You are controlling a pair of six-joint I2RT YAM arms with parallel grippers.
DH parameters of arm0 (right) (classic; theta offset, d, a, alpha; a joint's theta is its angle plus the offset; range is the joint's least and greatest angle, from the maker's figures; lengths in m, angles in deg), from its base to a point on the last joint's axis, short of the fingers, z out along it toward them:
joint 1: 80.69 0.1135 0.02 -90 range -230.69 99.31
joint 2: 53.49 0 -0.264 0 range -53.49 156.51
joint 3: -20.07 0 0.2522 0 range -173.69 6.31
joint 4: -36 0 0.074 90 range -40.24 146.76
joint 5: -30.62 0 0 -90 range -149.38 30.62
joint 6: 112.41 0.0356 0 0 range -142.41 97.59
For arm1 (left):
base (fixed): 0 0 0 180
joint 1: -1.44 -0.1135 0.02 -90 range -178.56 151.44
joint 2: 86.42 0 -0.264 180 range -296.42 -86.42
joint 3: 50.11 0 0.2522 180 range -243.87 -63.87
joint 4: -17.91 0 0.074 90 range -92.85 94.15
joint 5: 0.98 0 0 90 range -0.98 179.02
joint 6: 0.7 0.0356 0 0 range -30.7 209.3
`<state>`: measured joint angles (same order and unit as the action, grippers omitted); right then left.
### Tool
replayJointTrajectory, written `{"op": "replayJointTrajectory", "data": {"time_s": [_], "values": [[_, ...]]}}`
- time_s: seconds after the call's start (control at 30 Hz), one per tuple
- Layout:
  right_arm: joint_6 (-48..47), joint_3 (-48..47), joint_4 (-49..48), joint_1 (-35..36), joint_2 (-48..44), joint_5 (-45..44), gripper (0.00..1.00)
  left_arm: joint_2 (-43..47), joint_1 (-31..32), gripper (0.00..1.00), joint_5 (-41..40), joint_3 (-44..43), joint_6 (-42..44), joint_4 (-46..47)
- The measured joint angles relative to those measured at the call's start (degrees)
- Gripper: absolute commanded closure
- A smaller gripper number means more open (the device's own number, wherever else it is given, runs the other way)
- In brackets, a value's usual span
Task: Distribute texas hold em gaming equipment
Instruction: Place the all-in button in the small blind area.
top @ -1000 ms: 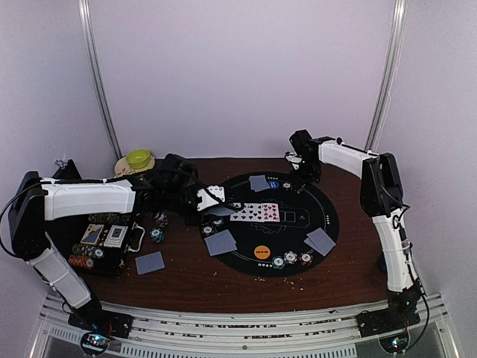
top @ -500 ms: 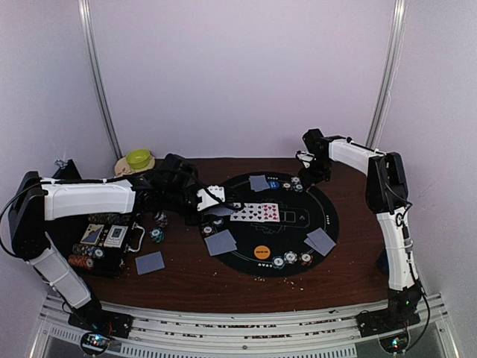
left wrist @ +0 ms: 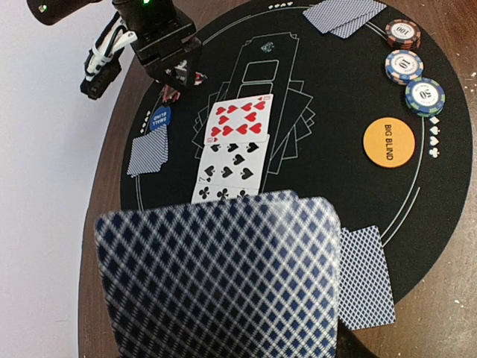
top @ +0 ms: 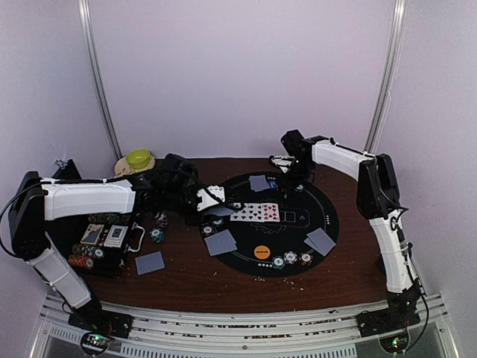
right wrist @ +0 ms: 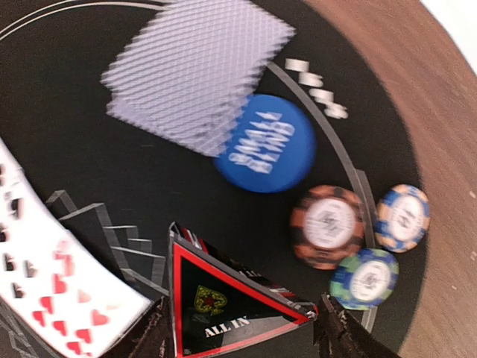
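The left claw [top: 211, 198] is holding a pair of blue-backed cards [left wrist: 223, 283] flat above the black mat [left wrist: 350, 201], its jaws drawn in close on the cards. The fingers themselves are hiding behind the cards in the wrist view. Just ahead of this claw a row of face-up cards [left wrist: 231, 149] is lying on the mat, and farther ahead to its right an orange disc [left wrist: 389, 140] is sitting.

The right claw [right wrist: 246, 324] is gripping a black red-edged triangle marker [right wrist: 223, 298], with its jaws standing about half apart and pressing on the marker's two sides. Just ahead of this claw a blue disc [right wrist: 264, 143] is lying, with its far edge tucked under a pair of face-down cards [right wrist: 194, 71]. Three striped chips [right wrist: 367, 276] are clustering just to the claw's right, touching one another.
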<state>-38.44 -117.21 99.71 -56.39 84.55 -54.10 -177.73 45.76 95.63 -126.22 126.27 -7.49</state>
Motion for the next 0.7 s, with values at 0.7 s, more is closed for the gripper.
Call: {"op": "replayJointTrajectory", "data": {"time_s": [0.7], "values": [[-1.36, -4.9, 1.68, 2.93, 5.62, -2.51, 0.51, 0.0, 0.0, 0.45, 0.0, 0.0, 0.0, 0.0]]}}
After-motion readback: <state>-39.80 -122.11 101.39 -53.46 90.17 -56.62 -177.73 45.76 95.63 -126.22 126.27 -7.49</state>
